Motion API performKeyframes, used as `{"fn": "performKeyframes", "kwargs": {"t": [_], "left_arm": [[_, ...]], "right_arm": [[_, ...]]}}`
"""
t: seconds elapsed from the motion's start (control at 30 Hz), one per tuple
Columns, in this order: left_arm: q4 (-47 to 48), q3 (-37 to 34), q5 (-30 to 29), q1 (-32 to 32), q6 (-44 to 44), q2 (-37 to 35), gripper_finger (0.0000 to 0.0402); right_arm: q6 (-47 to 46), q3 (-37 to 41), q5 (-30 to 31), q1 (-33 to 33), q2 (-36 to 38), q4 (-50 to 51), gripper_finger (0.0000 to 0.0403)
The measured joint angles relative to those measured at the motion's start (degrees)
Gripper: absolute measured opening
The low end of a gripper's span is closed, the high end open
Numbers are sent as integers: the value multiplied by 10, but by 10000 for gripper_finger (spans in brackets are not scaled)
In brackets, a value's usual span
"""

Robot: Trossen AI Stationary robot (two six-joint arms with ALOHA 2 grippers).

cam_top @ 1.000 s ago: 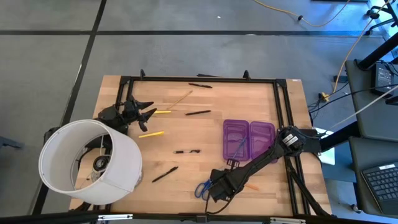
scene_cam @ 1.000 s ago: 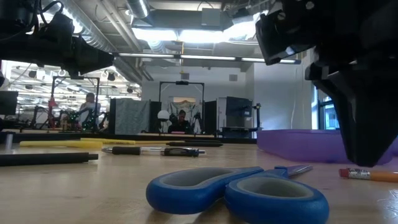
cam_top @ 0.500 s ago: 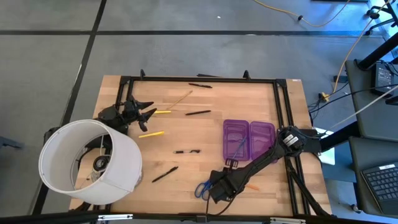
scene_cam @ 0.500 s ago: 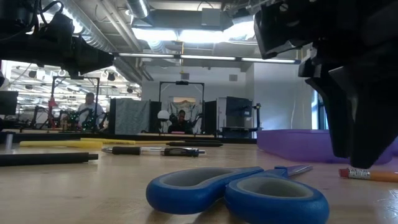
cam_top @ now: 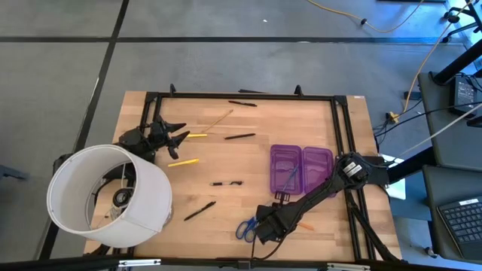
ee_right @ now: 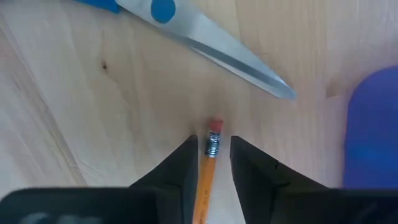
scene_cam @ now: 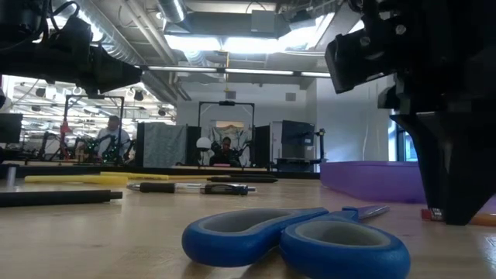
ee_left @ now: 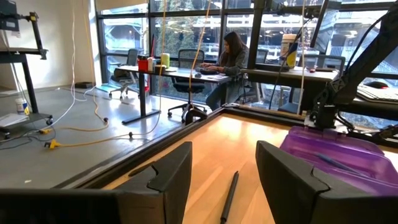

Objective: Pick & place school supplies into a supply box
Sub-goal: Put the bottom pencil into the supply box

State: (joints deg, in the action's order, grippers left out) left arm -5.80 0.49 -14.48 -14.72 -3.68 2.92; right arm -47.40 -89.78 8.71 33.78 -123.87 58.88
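So the right gripper [cam_top: 273, 228] is down at the front edge of the table [cam_top: 301, 128], right next to the blue-handled scissors [cam_top: 246, 229]; its fingers [ee_right: 186, 163] are narrowed around an orange pencil [ee_right: 209, 163], one on each side of the eraser end, though I can't tell if they're actually touching it yet; the pencil lies flat on the wood, scissor blade tip just beyond the eraser. The purple supply box [cam_top: 301, 167] sits open behind the gripper, toward the right side, with a thin blue pen [cam_top: 292, 175] inside. The left gripper [cam_top: 175, 134] waits at the far left with its fingers spread wide, nothing in them, beside two yellow pencils [cam_top: 183, 162]; black pens [cam_top: 239, 137] are scattered across the middle; a big white cylinder [cam_top: 108, 196] covers the front left corner.
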Motion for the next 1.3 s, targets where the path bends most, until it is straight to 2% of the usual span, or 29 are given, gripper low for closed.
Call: {"fn": "performKeyframes", "kwargs": {"t": [0.23, 0.4, 1.0, 1.3], "left_arm": [[0, 0, 0, 0, 0, 0, 171], [0, 0, 1, 0, 0, 0, 171], [0, 0, 2, 0, 0, 0, 171], [0, 0, 2, 0, 0, 0, 171]], "right_arm": [[6, 10, 4, 0, 2, -15, 93], [6, 30, -17, -5, 4, -42, 93], [-2, 15, -9, -6, 0, -71, 93], [-3, 19, -33, -7, 0, -67, 93]]}}
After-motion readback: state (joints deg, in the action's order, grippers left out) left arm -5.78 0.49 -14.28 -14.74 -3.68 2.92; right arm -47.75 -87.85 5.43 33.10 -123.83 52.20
